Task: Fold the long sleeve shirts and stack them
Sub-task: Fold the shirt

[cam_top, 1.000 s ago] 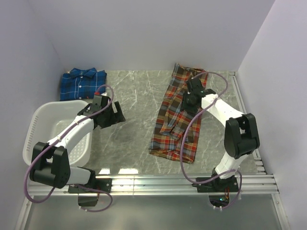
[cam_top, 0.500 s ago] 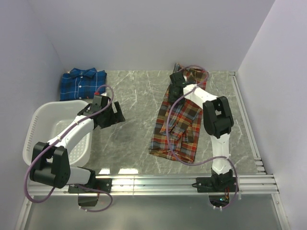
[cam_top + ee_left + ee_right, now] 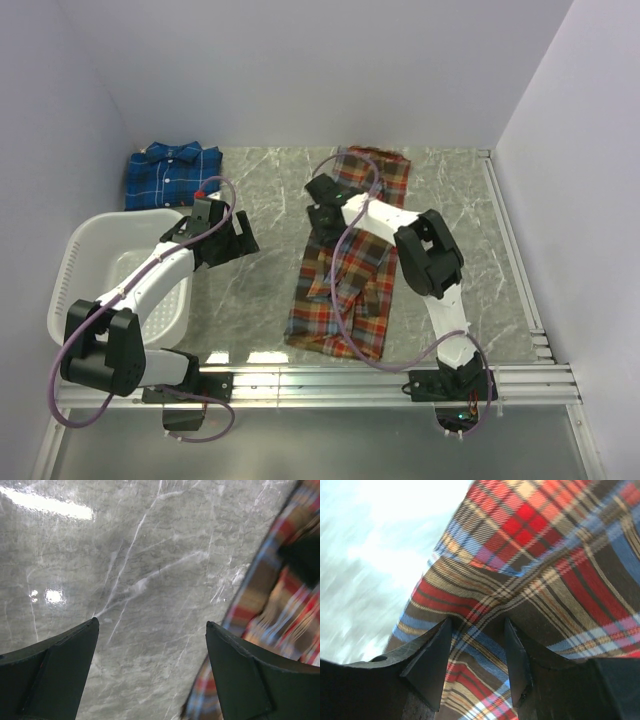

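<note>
Right gripper point(image 3: 321, 201): out over the middle of the table point(image 3: 270, 200). In the wrist view its claw point(image 3: 477, 622) pinches a raised fold of the red-orange shirt point(image 3: 540, 555) between the two fingers.

Red-orange shirt point(image 3: 345, 290): lies lengthwise, from the far edge right of centre down towards the near edge, rumpled and not folded flat. The right arm lies along its upper half and hides part of it. The arm's purple cable point(image 3: 345, 250) loops across the cloth.

Left gripper point(image 3: 238, 236): hangs above bare table, left of the red-orange shirt and apart from it. Its claw point(image 3: 151, 624) is spread wide, with only marble between the fingers. The edge of the plaid cloth point(image 3: 280, 605) shows at the right of that wrist view.

Blue shirt point(image 3: 172, 175): at the far left corner, folded, collar up, untouched by either arm.

White basket point(image 3: 92, 232): at the left edge on the near half. The left arm passes over its right rim and covers part of it.

Metal rail point(image 3: 330, 380): runs along the near edge and carries both arm bases.
</note>
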Robot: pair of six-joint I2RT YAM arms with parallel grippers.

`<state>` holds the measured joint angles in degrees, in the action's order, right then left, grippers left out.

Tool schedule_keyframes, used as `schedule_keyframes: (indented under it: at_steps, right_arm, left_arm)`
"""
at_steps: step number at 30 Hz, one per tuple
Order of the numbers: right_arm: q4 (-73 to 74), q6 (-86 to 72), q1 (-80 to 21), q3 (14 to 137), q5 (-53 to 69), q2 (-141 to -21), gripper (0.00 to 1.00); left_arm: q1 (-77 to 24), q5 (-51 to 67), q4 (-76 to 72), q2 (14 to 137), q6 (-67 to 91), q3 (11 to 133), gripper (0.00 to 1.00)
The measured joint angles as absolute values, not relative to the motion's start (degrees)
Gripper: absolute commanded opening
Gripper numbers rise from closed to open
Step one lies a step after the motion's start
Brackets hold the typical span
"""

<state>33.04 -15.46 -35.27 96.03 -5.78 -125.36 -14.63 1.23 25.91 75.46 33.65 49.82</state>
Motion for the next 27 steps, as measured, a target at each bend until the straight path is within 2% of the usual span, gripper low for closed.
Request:
schedule_keyframes:
  at_steps: [8,17,22,27]
  right_arm:
    - [34.4,-8.8,-44.1,91.9,-1.9,-122.4,0.54]
    - [34.2,-9.1,-42.7,88.6,-2.5,-119.3,0.57]
    - [35.8,-12.7,-41.9,85.3,-4.8,-111.3,0.63]
    - [35.8,-19.8,-40.8,80.9,-7.1,-104.1,0.64]
  left_arm:
    - [-14.6,1.0,26.0,74.7,33.7,49.5,0.94]
    - [-14.6,0.7,25.9,74.5,33.7,49.4,0.94]
    - [-14.6,0.1,25.9,74.4,33.8,49.1,0.95]
    - [-14.6,-0.9,26.0,74.1,33.9,49.1,0.96]
